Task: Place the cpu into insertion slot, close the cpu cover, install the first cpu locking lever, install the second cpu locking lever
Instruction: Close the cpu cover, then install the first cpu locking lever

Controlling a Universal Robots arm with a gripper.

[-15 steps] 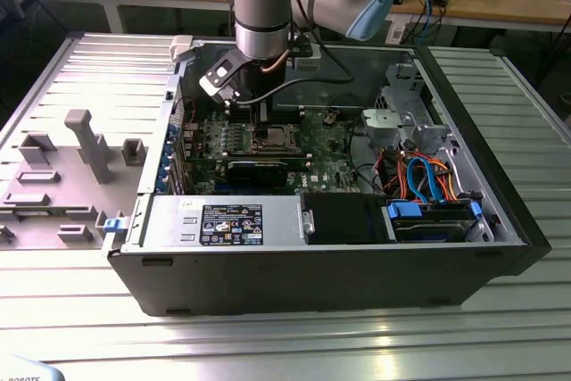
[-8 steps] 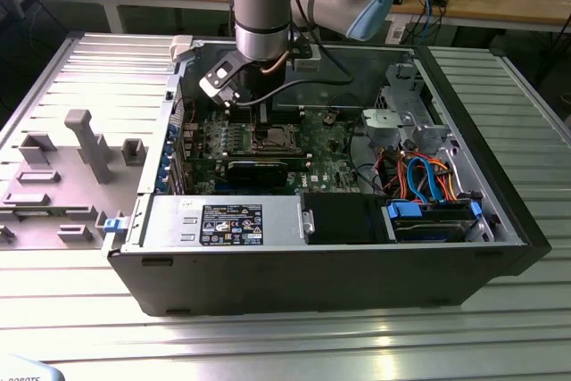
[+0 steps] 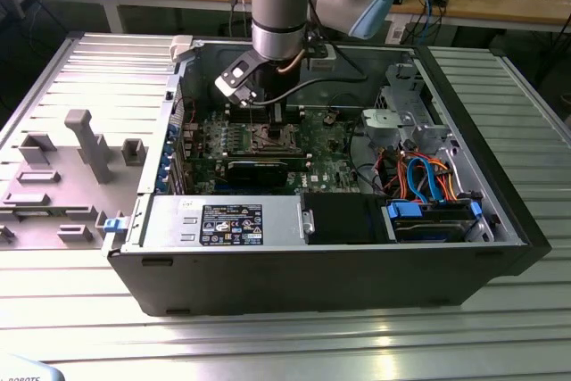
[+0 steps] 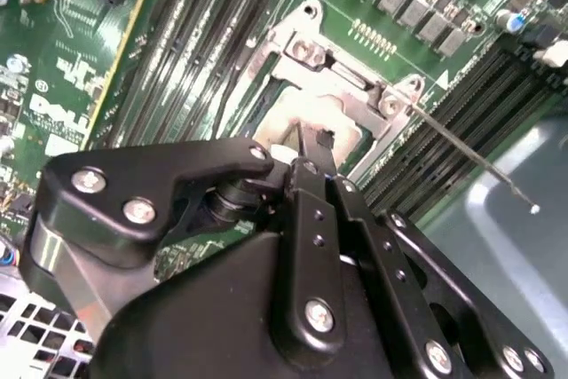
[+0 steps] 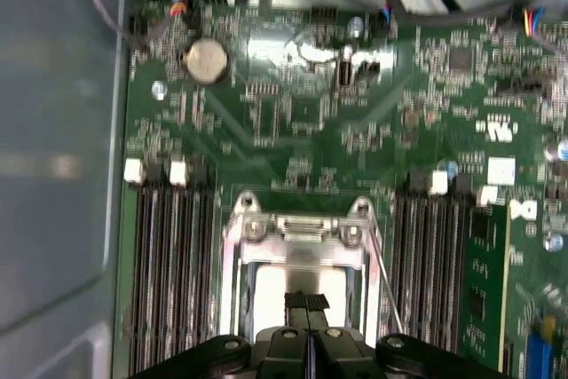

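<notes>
Gripper hovering over the chip socket inside an open computer case.

The arm [image 3: 281,6] is reaching down into the computer case [image 3: 321,274], over the socket [image 3: 268,138] on the green board [image 5: 293,113]. In both wrist views the gripper [image 4: 312,141] [image 5: 307,301] is hanging right over the socket, its fingers pressed together with nothing between them. The chip [image 5: 273,286] is sitting in the socket, its silver top showing through the window of the cover [image 5: 302,226] lying over it. A thin lever [image 4: 470,159] is slanting away beside the socket.
</notes>
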